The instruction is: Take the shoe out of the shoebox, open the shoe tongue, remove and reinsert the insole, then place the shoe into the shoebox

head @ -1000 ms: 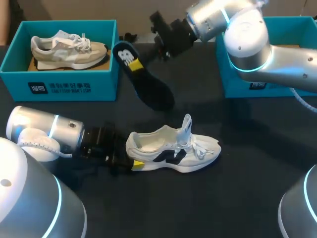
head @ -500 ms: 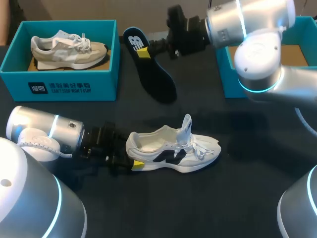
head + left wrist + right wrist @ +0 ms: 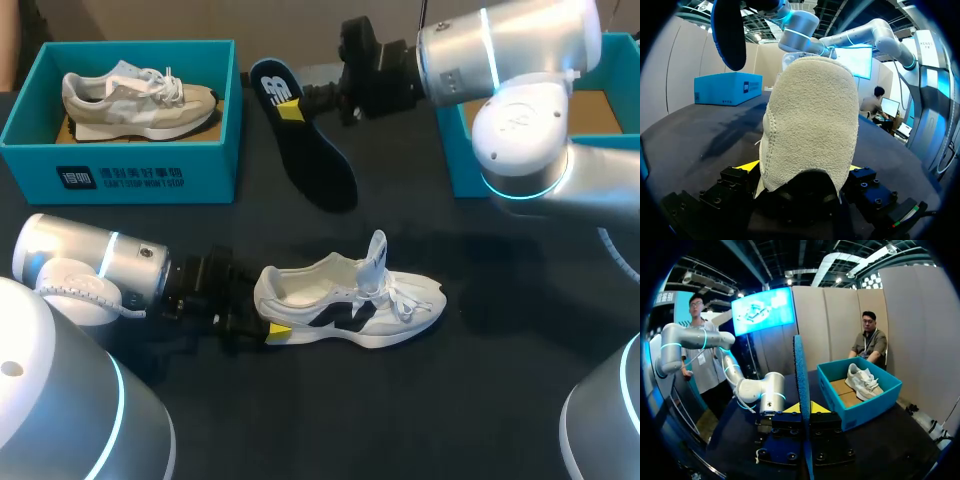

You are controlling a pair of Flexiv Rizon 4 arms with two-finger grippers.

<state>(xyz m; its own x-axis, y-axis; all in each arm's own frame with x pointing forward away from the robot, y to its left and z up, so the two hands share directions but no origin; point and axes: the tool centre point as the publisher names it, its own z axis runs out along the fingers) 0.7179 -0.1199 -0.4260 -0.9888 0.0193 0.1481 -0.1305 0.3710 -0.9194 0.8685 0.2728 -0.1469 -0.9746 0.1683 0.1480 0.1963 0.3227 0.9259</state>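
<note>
At ten o'clock, labelled blue box (image 3: 140, 180) holds beige shoe (image 3: 135, 102); left gripper (image 3: 265, 315) clamps white shoe (image 3: 350, 300) at heel; right gripper (image 3: 305, 98) pinches insole (image 3: 312, 152).

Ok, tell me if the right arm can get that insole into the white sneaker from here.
Probably yes. The right pincer holds the dark blue insole in the air, with nothing between it and the white lace-up sneaker. Its tongue stands up and the left pincer grips only the heel.

Right shoebox (image 3: 462, 160) half hidden behind right arm (image 3: 520, 120).
</note>
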